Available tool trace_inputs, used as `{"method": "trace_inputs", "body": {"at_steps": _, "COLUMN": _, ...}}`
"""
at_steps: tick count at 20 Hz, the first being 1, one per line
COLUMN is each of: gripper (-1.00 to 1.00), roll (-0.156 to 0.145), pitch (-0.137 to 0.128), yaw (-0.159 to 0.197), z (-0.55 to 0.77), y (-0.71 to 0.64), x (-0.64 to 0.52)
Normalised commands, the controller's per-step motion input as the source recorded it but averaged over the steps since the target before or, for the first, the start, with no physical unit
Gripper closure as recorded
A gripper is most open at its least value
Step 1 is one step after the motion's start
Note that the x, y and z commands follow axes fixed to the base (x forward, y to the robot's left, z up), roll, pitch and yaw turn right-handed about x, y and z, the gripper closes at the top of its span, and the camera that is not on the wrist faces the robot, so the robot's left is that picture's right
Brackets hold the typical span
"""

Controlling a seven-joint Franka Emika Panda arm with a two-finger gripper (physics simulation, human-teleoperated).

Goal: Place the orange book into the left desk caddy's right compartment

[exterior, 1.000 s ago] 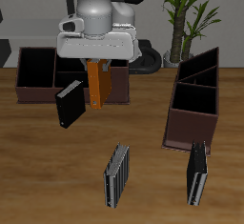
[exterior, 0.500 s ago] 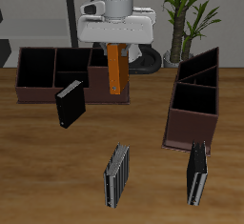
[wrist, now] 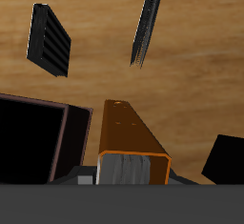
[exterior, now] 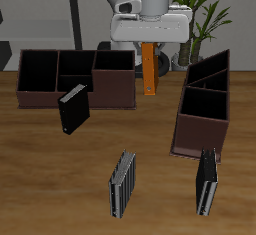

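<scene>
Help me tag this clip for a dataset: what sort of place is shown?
Probably a simulated office or study desk: a wooden table carries two dark-brown desk caddies and several books, such as a black book. A potted plant stands behind, and the gripper holds an orange book.

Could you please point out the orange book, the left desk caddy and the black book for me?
orange book (exterior: 149, 69), exterior view, middle of its hanging cover.
left desk caddy (exterior: 199, 135), exterior view, its narrow front end wall.
black book (exterior: 73, 110), exterior view, centre of its cover.

Wood-grain table (exterior: 40, 169) (matt); smooth, slightly glossy orange book (exterior: 149, 70).
</scene>
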Motion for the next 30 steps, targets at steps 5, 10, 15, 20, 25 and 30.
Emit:
{"method": "trace_inputs", "body": {"at_steps": 5, "gripper": 1.00, "roll": 0.049, "pitch": 0.025, "yaw": 0.022, "z": 0.02, "y": 0.50, "x": -0.03}}
{"method": "trace_inputs", "body": {"at_steps": 10, "gripper": 1.00, "roll": 0.039, "pitch": 0.025, "yaw": 0.007, "z": 0.10, "y": 0.48, "x": -0.01}}
{"method": "trace_inputs", "body": {"at_steps": 15, "gripper": 1.00, "roll": 0.032, "pitch": 0.034, "yaw": 0.000, "z": 0.14, "y": 0.40, "x": 0.01}}
{"method": "trace_inputs", "body": {"at_steps": 20, "gripper": 1.00, "roll": 0.033, "pitch": 0.017, "yaw": -0.009, "z": 0.15, "y": 0.37, "x": 0.08}}
{"method": "trace_inputs", "body": {"at_steps": 25, "gripper": 1.00, "roll": 0.003, "pitch": 0.015, "yaw": -0.018, "z": 0.03, "y": 0.17, "x": 0.19}}
{"method": "trace_inputs", "body": {"at_steps": 30, "gripper": 1.00, "roll": -0.012, "pitch": 0.017, "yaw": -0.014, "z": -0.06, "y": 0.03, "x": 0.21}}
